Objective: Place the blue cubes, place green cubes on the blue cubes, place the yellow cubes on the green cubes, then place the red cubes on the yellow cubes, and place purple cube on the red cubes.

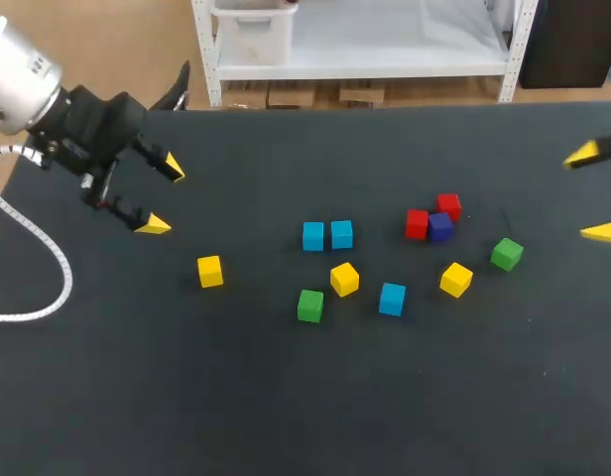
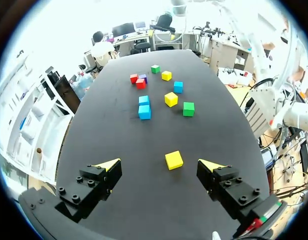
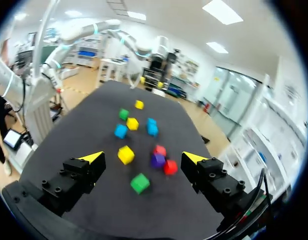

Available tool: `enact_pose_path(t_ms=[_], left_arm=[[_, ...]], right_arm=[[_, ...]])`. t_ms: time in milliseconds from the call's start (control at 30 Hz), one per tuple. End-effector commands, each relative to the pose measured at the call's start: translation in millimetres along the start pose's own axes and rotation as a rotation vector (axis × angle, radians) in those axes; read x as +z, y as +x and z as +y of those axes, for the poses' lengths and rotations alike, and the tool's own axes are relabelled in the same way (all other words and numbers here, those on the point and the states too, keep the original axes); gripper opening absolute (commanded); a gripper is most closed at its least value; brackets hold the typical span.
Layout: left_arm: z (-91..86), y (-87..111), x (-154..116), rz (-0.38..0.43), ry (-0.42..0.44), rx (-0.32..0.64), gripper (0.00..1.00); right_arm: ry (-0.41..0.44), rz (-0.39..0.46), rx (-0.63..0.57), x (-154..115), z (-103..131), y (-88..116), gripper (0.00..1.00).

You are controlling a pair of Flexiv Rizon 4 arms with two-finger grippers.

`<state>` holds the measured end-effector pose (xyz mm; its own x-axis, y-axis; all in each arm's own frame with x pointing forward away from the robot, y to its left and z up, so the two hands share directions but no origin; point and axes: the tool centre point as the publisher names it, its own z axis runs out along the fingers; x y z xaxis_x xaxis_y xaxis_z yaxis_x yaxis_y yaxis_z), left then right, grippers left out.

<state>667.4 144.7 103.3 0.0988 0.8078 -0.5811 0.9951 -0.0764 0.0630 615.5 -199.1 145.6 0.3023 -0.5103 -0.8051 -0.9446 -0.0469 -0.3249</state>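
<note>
Eleven cubes sit single-layer, none stacked, on the black table (image 1: 286, 416): three blue cubes (image 1: 392, 298), two of them slightly apart in a left-right row; three yellow cubes (image 1: 344, 279); two green cubes (image 1: 309, 305); two red cubes (image 1: 417, 223) against one purple cube (image 1: 440, 227). Left gripper (image 1: 164, 196) at the left and right gripper (image 1: 591, 193) at the right edge are both spread and empty.

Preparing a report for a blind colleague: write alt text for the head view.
Eleven cubes lie unstacked on a black table: three blue cubes, three yellow cubes, two green cubes, two red cubes and one purple cube beside the reds. The left hand, open, hangs at the table's left; the right hand, open, at its right edge.
</note>
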Motion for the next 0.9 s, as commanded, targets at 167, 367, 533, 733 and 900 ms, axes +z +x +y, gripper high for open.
enact_pose_path(t_ms=[167, 367, 533, 733, 900], left_arm=[[-0.3, 0.8, 0, -0.003, -0.002, 0.003, 1.0], [-0.3, 0.8, 0, -0.003, -0.002, 0.003, 1.0], [-0.3, 0.8, 0, -0.003, -0.002, 0.003, 1.0], [-0.3, 0.8, 0, -0.003, -0.002, 0.003, 1.0], [-0.3, 0.8, 0, -0.003, -0.002, 0.003, 1.0]], right_arm=[[-0.83, 0.027, -0.509, 61, 3, -43, 1.0], [-1.01, 0.045, -0.69, 89, 18, -59, 1.0], [-1.154, 0.087, -0.844, 113, 25, -66, 1.0], [-1.239, 0.229, -1.044, 143, 36, -64, 1.0], [-1.232, 0.355, -1.141, 167, 42, -59, 1.0]])
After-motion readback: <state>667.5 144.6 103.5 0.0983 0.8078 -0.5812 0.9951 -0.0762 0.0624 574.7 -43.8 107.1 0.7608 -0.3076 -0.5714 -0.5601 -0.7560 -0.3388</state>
